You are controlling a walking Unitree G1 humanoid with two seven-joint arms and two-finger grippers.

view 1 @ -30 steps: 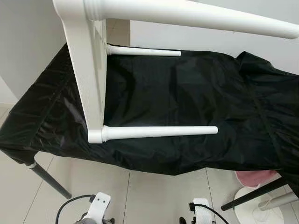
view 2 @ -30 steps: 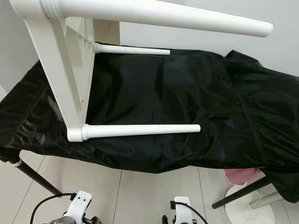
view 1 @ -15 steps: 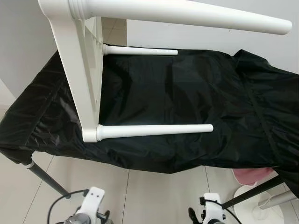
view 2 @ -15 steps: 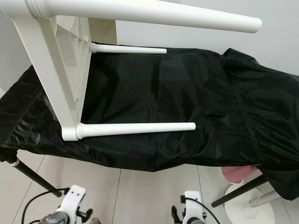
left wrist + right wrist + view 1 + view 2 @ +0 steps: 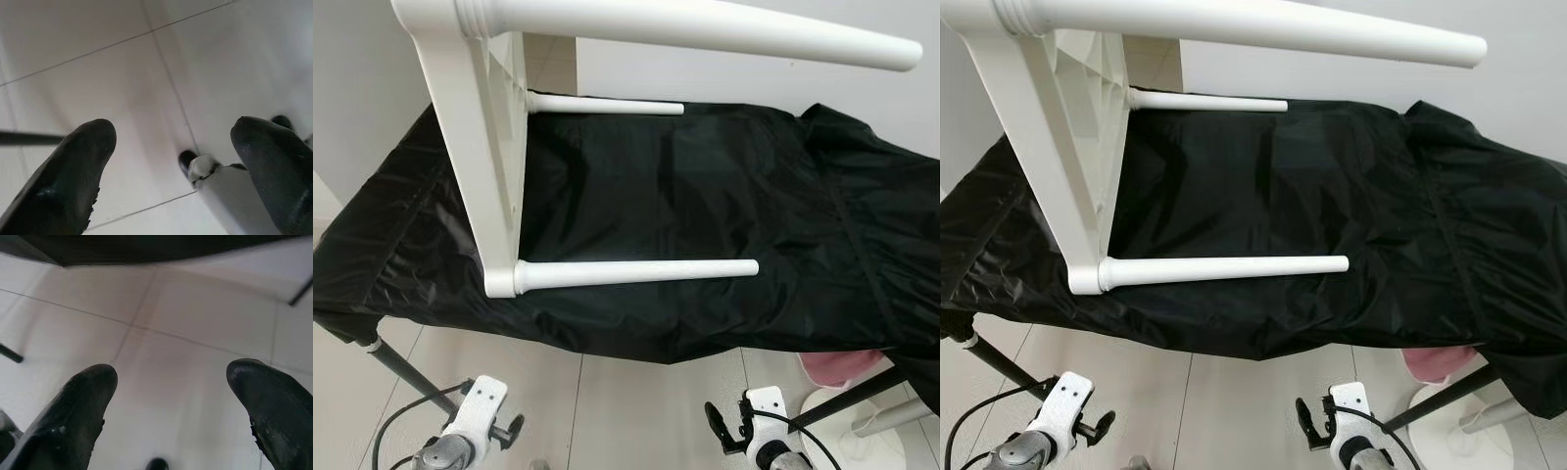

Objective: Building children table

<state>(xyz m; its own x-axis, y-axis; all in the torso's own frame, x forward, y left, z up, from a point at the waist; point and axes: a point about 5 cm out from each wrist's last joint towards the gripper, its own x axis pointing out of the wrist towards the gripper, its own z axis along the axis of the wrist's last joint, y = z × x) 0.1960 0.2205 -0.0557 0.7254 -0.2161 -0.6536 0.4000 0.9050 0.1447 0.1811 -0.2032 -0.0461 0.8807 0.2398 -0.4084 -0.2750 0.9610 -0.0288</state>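
Table: a work table draped in a crinkled black cover (image 5: 705, 215), standing on thin black legs (image 5: 406, 377) over a pale tiled floor (image 5: 636, 411); a white wall rises behind it.
Children table: the white children table (image 5: 475, 147) lies on its side on the black cover, toward the robot's left; its flat top stands on edge, with ribbing on its underside.
Upper leg: one thick white leg (image 5: 705, 24) juts out close to the camera, running across the top of the head view toward the right.
Near leg: a white leg (image 5: 636, 273) lies along the cover near the table's front edge, its free end pointing right.
Far leg: another white leg (image 5: 605, 105) lies along the cover at the back edge, also pointing right.
Fan base: a round white stand with something pink (image 5: 837, 367) sits on the floor under the table's right end; what it is cannot be told.
Left tool: the left tool (image 5: 171, 166) hangs low over the floor tiles, its black fingers (image 5: 78, 171) spread apart and holding nothing.
Right tool: the right tool (image 5: 171, 406) hangs low in front of the table, fingers (image 5: 83, 406) spread wide, nothing between them.
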